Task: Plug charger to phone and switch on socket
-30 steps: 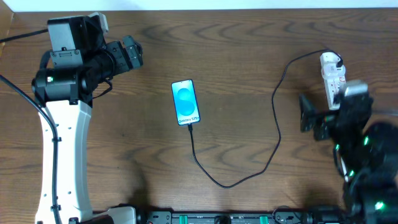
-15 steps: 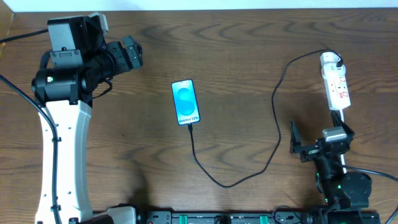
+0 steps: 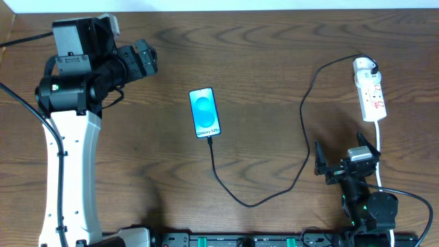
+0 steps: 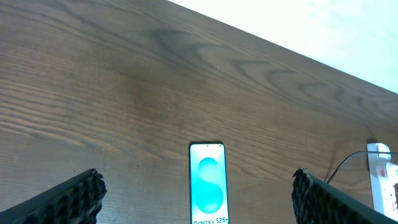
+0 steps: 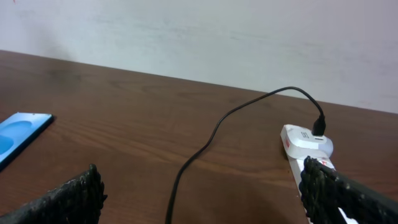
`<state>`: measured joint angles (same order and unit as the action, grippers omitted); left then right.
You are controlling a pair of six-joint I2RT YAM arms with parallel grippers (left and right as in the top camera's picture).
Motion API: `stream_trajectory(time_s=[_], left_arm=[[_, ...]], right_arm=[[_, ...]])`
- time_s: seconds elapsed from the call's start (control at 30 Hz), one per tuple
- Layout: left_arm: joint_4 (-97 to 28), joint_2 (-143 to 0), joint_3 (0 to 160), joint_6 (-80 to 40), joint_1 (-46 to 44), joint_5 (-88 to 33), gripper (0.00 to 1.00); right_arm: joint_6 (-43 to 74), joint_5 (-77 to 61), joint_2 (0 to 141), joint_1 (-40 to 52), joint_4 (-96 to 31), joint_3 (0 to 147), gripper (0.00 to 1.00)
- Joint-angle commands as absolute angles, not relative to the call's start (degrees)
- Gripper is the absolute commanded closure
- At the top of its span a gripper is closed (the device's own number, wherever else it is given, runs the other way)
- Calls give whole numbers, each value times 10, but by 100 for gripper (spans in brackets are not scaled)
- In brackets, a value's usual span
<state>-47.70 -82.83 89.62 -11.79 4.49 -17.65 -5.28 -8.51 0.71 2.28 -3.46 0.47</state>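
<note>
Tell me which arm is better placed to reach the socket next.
Right. The right gripper sits open close to the socket, on its side of the table; the left gripper is far across, beyond the phone.

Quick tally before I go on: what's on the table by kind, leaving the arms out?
Phone: 1
Charger cable: 1
Power strip: 1
Total: 3

The dark brown wooden table (image 3: 274, 62) is evenly, softly lit, with faint shadows. A pale sheen is seen ahead of the left pincer (image 4: 199, 202).
</note>
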Motion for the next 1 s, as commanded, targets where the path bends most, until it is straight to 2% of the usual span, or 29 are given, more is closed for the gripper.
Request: stream_trajectory(time_s=[0.0,0.87,0.97], left_arm=[[-478,-824,897,-115,48,-173,2],[-478,-823,897,-115,48,-172,2],[-479,-796,892,-114,48,-139,2]], right_arm=[[-33,-87,3,23,-36,3,1],[-33,-87,3,23,-36,3,1],[-33,-87,3,23,-36,3,1]])
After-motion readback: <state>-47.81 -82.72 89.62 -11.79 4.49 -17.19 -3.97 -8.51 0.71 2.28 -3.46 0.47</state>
